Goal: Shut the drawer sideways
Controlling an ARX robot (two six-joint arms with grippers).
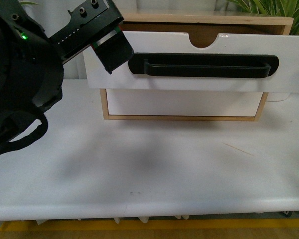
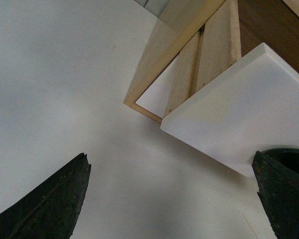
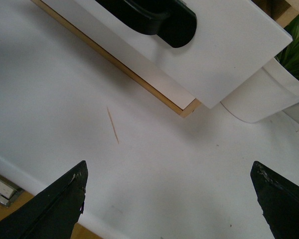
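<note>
The drawer [image 1: 189, 74] is jutting from its cabinet [image 1: 204, 20] — left claw [image 2: 170, 162] is hovering by its left edge, fingers apart — right claw [image 3: 169, 172] is spreading wide over open bench [image 1: 149, 164].

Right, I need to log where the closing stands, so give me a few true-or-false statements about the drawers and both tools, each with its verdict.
1. The drawer with the black bar handle stands pulled out of the wooden cabinet. True.
2. The left tool is clamped on the bar handle. False: it is open, by the left end of the drawer front, with the handle not between its fingers.
3. The plain lower drawer front is pulled out too. False: it sits back within the cabinet frame.
4. The right tool is open and holds nothing. True.
5. A thin wooden sliver lies on the white table. True.
</note>
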